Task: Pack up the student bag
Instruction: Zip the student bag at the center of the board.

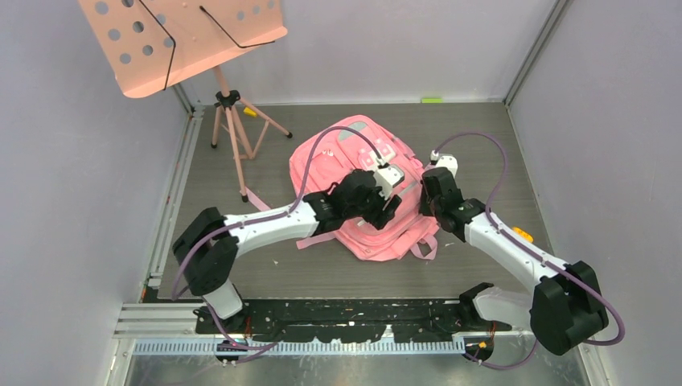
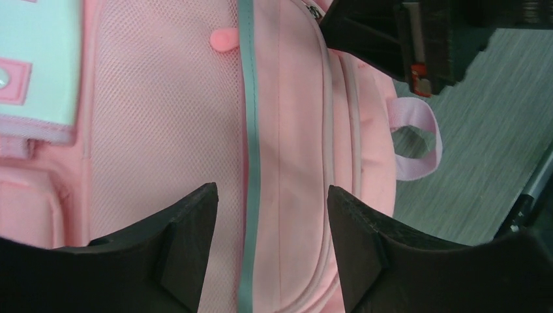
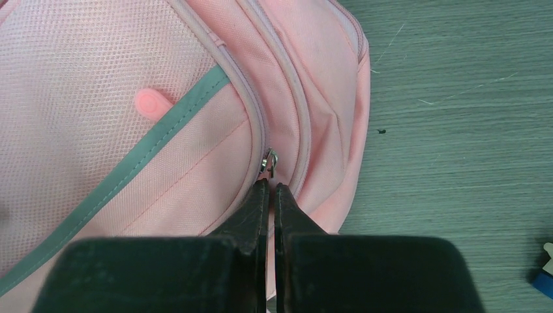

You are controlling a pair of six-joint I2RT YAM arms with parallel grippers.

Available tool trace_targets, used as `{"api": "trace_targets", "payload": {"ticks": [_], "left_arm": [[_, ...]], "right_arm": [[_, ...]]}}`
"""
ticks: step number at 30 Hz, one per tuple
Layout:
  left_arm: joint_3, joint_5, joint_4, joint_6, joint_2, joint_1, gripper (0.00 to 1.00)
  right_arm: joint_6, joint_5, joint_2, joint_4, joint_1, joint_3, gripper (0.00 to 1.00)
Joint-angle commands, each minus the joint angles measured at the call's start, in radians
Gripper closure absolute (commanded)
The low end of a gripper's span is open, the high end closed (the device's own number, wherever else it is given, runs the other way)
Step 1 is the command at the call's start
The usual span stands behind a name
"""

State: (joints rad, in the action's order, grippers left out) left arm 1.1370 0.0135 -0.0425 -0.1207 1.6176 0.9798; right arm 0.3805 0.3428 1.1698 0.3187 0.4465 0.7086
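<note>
The student bag (image 1: pixel 354 149), a large pink backpack, lies flat mid-table; its mesh pocket and grey-green strip fill both wrist views (image 2: pixel 163 117) (image 3: pixel 98 98). My left gripper (image 1: pixel 384 205) (image 2: pixel 272 189) hovers just above the bag's front panel, open, with only fabric showing between its fingers. My right gripper (image 1: pixel 425 209) (image 3: pixel 270 186) is at the bag's right edge, jaws pressed together. The metal zipper slider (image 3: pixel 269 162) sits right at their tips, its pull pinched between them.
A salmon-pink perforated music stand (image 1: pixel 185 40) on a tripod (image 1: pixel 233 121) stands at the back left. The bag's pale carry loop (image 2: pixel 417 140) lies on the grey table. A small yellow item (image 1: pixel 523 234) lies by the right arm. Walls enclose three sides.
</note>
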Motion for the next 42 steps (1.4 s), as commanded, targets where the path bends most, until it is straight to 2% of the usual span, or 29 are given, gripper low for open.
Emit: {"api": "trace_targets", "payload": {"ticks": [1,5,8,12,14,21,31,42], "left_arm": [[0.058,0.005,0.148,0.029,0.077,-0.002,0.37],[0.088,0.018,0.154,0.044,0.135,0.0,0.42],[0.095,0.011,0.161,0.05,0.164,0.0,0.49],[0.087,0.005,0.137,0.055,0.175,0.002,0.85],[0.068,0.02,0.114,0.063,0.161,0.002,0.99],[-0.059,0.056,0.06,0.082,0.055,0.002,1.0],[-0.208,0.092,0.071,0.073,-0.063,0.002,1.0],[-0.299,0.071,0.107,0.093,-0.1,0.007,1.0]], "right_arm": [[0.032,-0.031,-0.048,-0.075,-0.003,-0.008,1.0],[0.042,-0.046,-0.063,-0.072,-0.003,-0.018,1.0],[0.04,-0.052,-0.073,-0.087,-0.003,-0.032,1.0],[0.019,-0.028,-0.072,-0.087,-0.003,-0.032,1.0],[-0.009,-0.035,-0.08,-0.094,-0.007,-0.03,1.0],[-0.177,-0.034,-0.088,-0.082,-0.027,0.001,1.0],[-0.312,-0.033,-0.015,0.011,-0.074,0.092,1.0],[-0.527,-0.195,0.079,0.05,-0.084,0.235,1.0]]}}
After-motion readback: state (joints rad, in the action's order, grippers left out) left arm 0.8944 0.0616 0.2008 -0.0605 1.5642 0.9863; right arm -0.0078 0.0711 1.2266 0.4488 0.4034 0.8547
